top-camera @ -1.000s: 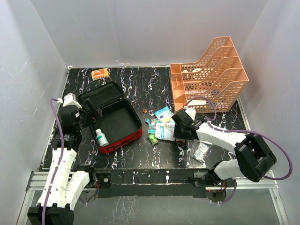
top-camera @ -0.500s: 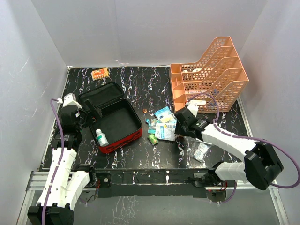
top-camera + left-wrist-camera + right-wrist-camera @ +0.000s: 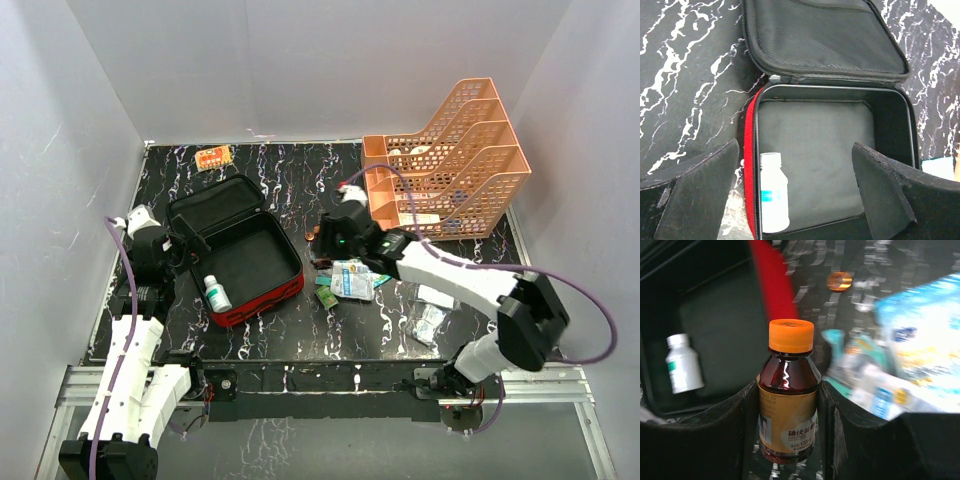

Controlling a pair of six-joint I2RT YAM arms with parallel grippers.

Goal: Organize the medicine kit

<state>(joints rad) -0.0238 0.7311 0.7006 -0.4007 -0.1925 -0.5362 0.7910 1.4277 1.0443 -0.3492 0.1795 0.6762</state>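
Pouch: a clear pouch [image 3: 428,322] is seen on the table [image 3: 300,185] nearest the arm bases, unmoved over the last second.
White bottle: a white bottle [image 3: 774,197] is laid on its side in the near left corner of the medicine kit [image 3: 262,300].
Medicine kit: it is set on the left half of the table, opened, with the lid folded back away from the arms; the black lining is otherwise bare.
Packets: a heap of blue and white packets [image 3: 350,278] is left just right of the kit, not yet packed.
Left gripper: the left gripper [image 3: 795,150] is held at the kit's left edge as before, fingers spread wide, nothing between them.
Right gripper: the right gripper [image 3: 333,243] has been swung from the right side of the heap to just short of the kit's right wall; its fingers are clamped on a brown bottle [image 3: 789,395] with an orange cap, kept upright.
Meaning: the pick is judged done and the carry under way; lowering the bottle inside beside the white one is judged next.
Tray: an orange tray [image 3: 450,160] is left at the far right, uninvolved.
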